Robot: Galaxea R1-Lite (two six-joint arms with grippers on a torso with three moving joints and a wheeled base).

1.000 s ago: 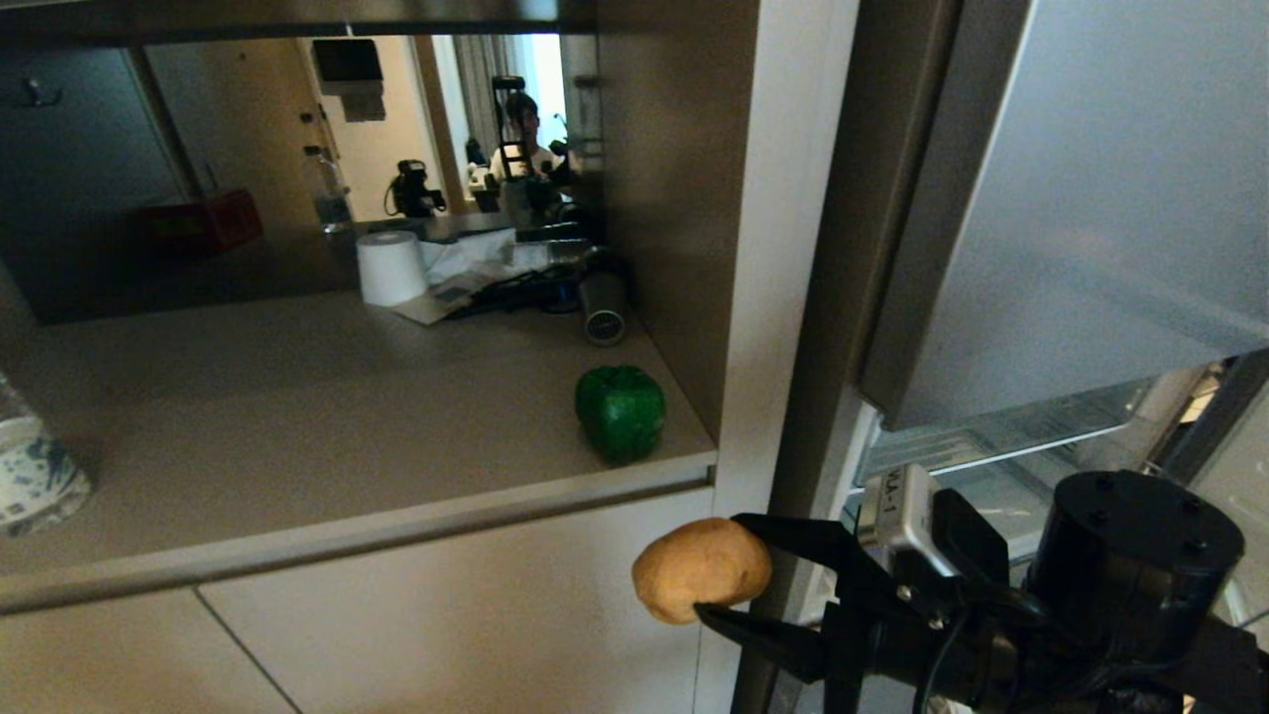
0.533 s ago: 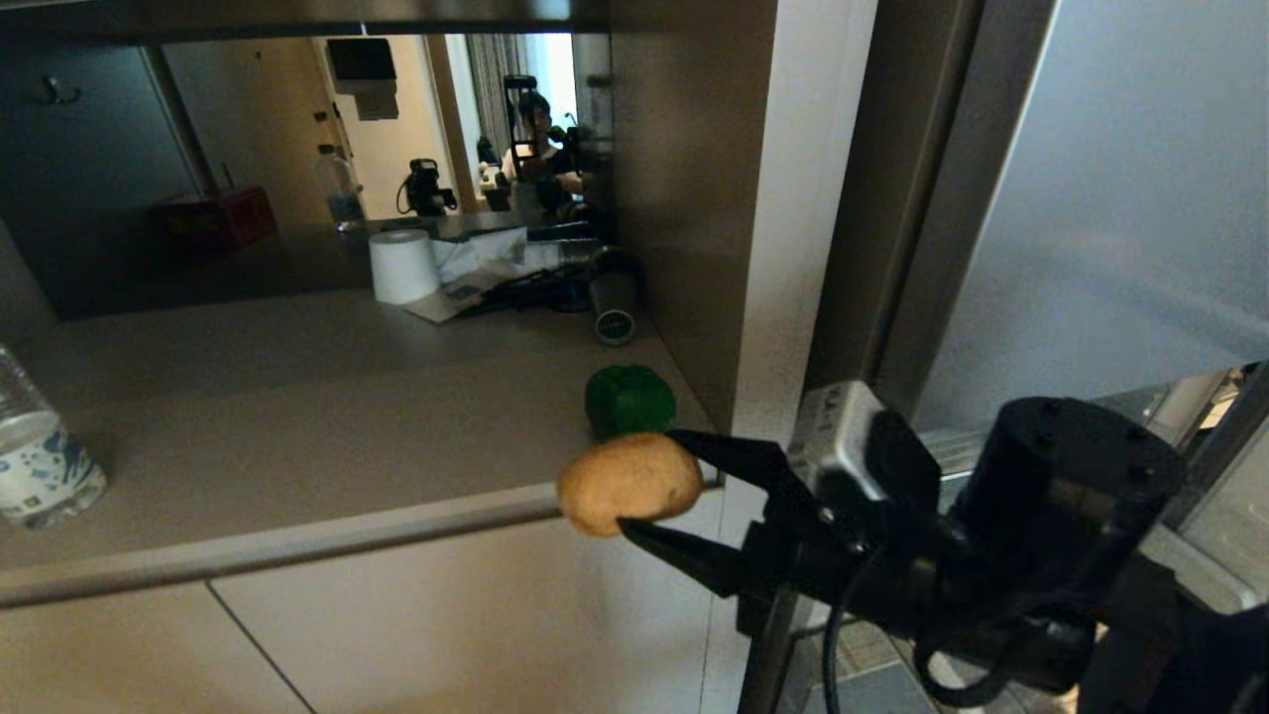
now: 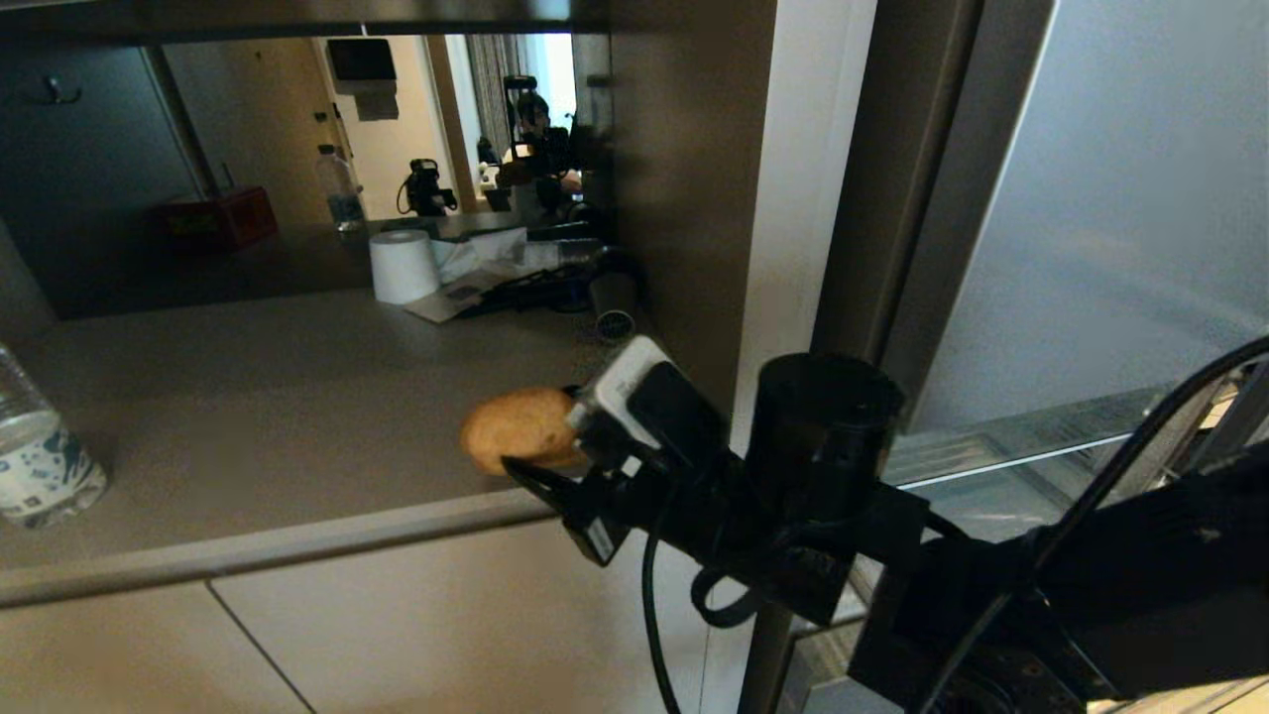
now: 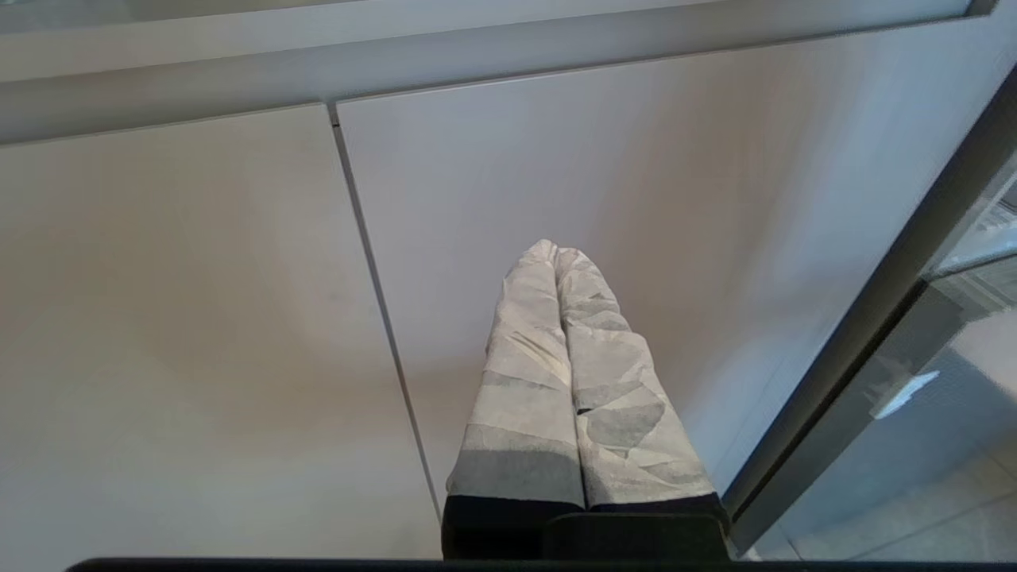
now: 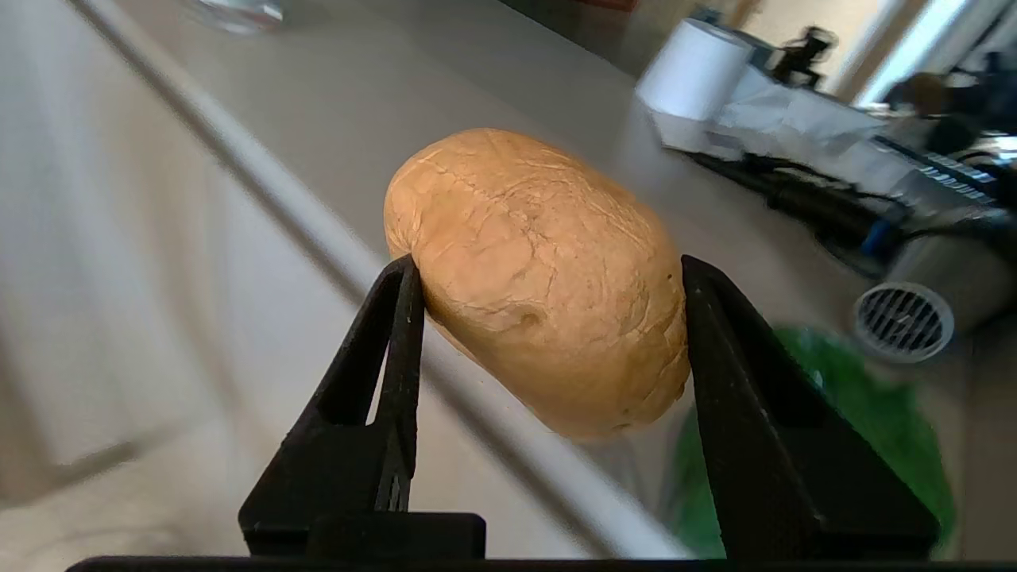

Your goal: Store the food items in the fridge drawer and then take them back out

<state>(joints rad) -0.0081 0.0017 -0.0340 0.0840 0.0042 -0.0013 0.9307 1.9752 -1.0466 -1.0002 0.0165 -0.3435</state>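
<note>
Potato [image 3: 516, 428] sits clamped in my right tool [image 3: 540, 451], just over the counter [image 3: 248, 416] edge; left tool [image 4: 556, 258] clenched, empty.

The head camera looks down over the counter [image 3: 248, 397]. The right wrist camera sits close behind the potato [image 5: 540, 278], sharing that counter. The left wrist camera faces cabinet doors [image 4: 199, 334], apparently those at the head frame's bottom.

Colours and surface patterns

Potato [image 5: 540, 278]: tan-yellow, fine cracked lines. Bell pepper [image 5: 866, 429]: dark green. Right gripper [image 5: 548, 318]: black. Left gripper [image 4: 554, 254]: mottled grey-white wrap. Countertop [image 3: 248, 397]: beige.
</note>
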